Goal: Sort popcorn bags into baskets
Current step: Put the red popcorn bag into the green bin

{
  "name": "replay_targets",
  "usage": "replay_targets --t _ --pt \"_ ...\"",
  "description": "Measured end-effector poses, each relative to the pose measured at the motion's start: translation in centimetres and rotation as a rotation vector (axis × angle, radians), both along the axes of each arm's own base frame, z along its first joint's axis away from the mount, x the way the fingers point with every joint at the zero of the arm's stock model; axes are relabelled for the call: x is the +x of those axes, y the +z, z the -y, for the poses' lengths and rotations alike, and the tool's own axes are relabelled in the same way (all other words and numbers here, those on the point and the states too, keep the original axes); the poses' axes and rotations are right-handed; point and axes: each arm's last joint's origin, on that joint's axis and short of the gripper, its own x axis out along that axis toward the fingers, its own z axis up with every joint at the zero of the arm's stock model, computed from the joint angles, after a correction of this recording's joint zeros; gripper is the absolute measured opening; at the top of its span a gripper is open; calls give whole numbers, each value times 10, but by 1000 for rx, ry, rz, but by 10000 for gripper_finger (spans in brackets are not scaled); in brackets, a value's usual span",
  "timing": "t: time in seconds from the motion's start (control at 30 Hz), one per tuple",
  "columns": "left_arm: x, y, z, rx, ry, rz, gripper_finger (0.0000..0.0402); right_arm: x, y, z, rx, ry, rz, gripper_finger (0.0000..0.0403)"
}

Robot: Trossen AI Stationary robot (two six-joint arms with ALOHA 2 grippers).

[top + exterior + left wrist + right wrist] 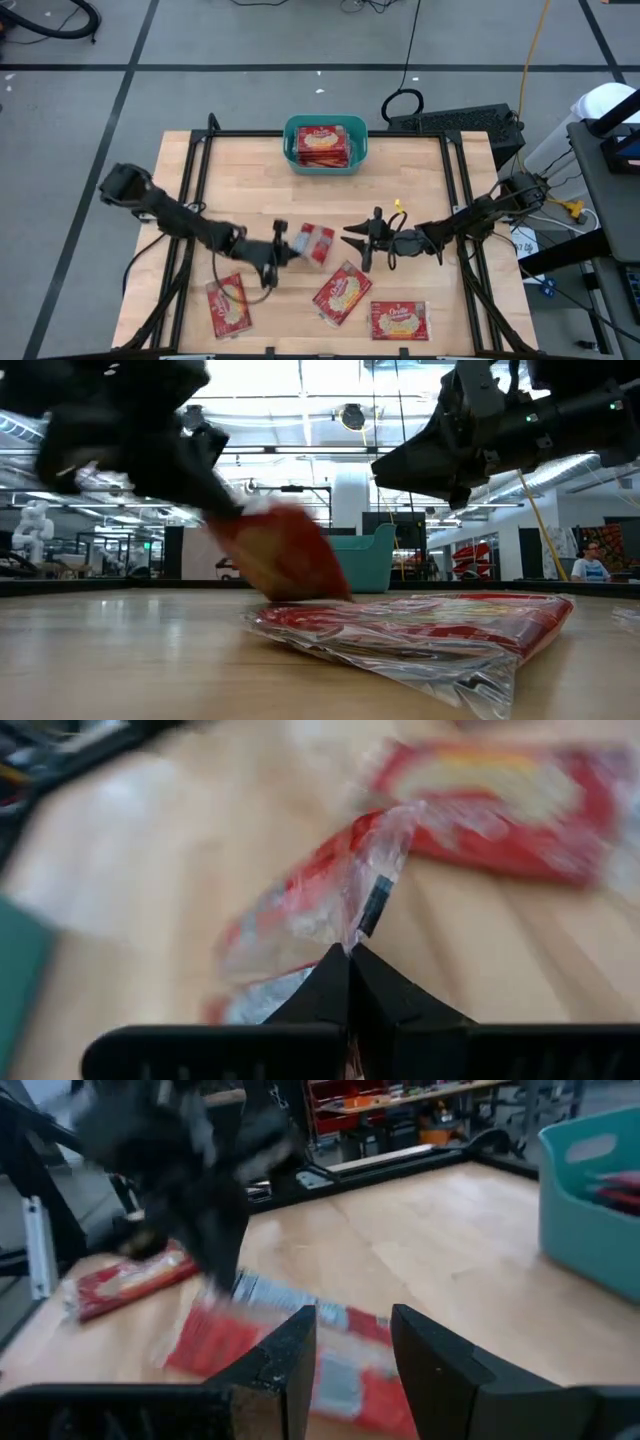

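On the bench, a bag is pinched at its edge between the left fingers; the right fingers are held apart beside it.

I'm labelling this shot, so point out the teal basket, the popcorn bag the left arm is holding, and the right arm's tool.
teal basket (pixel 362 150), high view, bare right rim.
held popcorn bag (pixel 316 242), high view, middle of the packet.
right tool (pixel 356 240), high view, midway between its open fingertips.
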Motion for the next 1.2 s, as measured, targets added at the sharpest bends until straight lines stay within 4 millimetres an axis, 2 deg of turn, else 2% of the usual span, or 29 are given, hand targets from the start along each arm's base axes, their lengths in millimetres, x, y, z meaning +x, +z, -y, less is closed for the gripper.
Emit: replay_targets --t 0.13,0.27,0.37,0.47,0.63,0.73,0.93,1.2 --pt "0 30 -32 -83 90 86 4 13 11 0 -69 -1 -5 127" --pt "-4 50 -59 -172 133 132 3 32 25 -2 -117 -6 -83 128" --pt "-7 54 -74 -227 168 123 4 42 33 -2 -134 -30 -157 128" --pt "-8 50 -84 -273 204 77 3 47 39 -2 -165 -66 -188 128" --pt "-7 44 -88 -318 221 31 5 55 51 -1 -238 -49 -197 128" --pt "-6 47 -88 -321 218 58 3 58 52 6 -245 -69 -222 128" --pt "-3 57 -90 -289 181 154 3 56 47 13 -257 -58 -291 128" --pt "-20 80 -102 -304 118 209 3 48 41 15 -200 -81 -386 128"
